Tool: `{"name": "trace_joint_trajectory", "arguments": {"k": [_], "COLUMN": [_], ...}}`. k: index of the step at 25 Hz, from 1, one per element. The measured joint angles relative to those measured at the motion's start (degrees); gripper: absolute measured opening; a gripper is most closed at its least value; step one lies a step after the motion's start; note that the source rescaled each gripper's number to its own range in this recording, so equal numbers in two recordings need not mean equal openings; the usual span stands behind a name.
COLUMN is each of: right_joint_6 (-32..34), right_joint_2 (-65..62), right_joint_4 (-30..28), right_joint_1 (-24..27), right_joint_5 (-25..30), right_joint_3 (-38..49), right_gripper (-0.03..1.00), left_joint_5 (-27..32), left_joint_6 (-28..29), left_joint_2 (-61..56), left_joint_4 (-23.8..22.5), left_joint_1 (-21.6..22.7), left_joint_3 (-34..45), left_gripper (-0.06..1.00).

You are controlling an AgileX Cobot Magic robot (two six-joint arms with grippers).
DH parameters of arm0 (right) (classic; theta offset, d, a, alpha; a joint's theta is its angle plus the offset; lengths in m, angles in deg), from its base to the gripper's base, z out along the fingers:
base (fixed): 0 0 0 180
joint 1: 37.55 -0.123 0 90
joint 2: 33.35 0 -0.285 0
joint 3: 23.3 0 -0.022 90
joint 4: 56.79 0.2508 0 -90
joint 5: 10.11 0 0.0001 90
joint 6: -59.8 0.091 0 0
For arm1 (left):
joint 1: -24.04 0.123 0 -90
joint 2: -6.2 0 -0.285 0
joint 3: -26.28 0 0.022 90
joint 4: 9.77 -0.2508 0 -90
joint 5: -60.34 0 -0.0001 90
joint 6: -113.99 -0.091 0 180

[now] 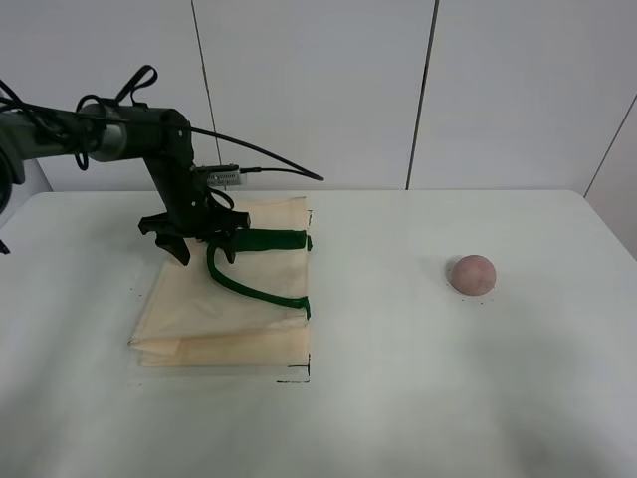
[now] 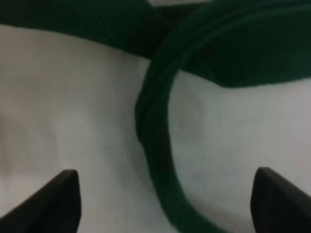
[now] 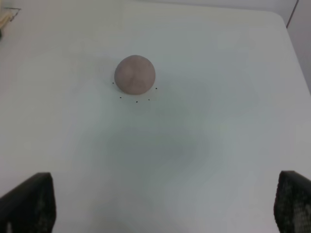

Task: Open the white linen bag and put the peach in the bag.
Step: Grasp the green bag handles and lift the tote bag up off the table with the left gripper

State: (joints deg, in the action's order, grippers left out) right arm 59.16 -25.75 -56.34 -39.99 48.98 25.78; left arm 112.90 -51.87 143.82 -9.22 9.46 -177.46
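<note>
The white linen bag (image 1: 224, 309) lies flat on the left of the white table, its dark green strap handles (image 1: 254, 284) on top. My left gripper (image 1: 204, 249) hangs open over the bag's far part, its fingers astride a green handle (image 2: 155, 141) that curves between the fingertips (image 2: 58, 199). The peach (image 1: 472, 274) sits alone on the table at the right. In the right wrist view the peach (image 3: 135, 74) lies well ahead of my open, empty right gripper (image 3: 165, 208). The right arm is out of the high view.
The white table (image 1: 398, 378) ends at a white panelled wall at the back. Small black marks ring the peach's spot (image 3: 137, 101) and the bag's near corner (image 1: 299, 376). A cable (image 1: 269, 164) loops from the left arm.
</note>
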Motion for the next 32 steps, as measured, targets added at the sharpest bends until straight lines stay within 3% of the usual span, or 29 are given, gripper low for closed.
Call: {"name": "trace_joint_trajectory", "arguments": {"k": [5, 9, 12, 15, 16, 17, 23, 28, 32], "right_joint_6": [0.0, 0.0, 0.0, 0.0, 0.0, 0.0, 0.0, 0.0, 0.0], "right_joint_2": [0.0, 0.0, 0.0, 0.0, 0.0, 0.0, 0.0, 0.0, 0.0], "right_joint_4": [0.0, 0.0, 0.0, 0.0, 0.0, 0.0, 0.0, 0.0, 0.0], "right_joint_1": [0.0, 0.0, 0.0, 0.0, 0.0, 0.0, 0.0, 0.0, 0.0], "right_joint_5": [0.0, 0.0, 0.0, 0.0, 0.0, 0.0, 0.0, 0.0, 0.0], "right_joint_3": [0.0, 0.0, 0.0, 0.0, 0.0, 0.0, 0.0, 0.0, 0.0], "right_gripper": [1.0, 1.0, 1.0, 1.0, 1.0, 1.0, 1.0, 1.0, 1.0], "left_joint_5": [-1.89, -2.6, -3.0, -3.47, -3.47, -3.1, 4.5, 14.34, 15.15], "left_joint_6": [0.89, 1.04, 1.04, 1.27, 1.56, 1.97, 2.55, -1.83, -4.15], "left_joint_2": [3.61, 3.76, 3.76, 3.76, 3.76, 3.76, 1.46, -4.88, -10.36], "left_joint_4": [0.06, 0.06, 0.24, 0.86, 0.87, 0.87, 0.29, 0.25, 0.18], "left_joint_1": [0.0, 0.0, 0.0, -0.07, -0.09, -0.09, -0.09, -0.09, -0.09], "left_joint_3": [0.0, -0.01, -0.01, -0.2, -0.38, -0.69, -7.31, -17.44, -19.84], "left_gripper": [0.98, 0.87, 0.62, 0.16, 0.04, 0.0, 0.0, 0.0, 0.0]}}
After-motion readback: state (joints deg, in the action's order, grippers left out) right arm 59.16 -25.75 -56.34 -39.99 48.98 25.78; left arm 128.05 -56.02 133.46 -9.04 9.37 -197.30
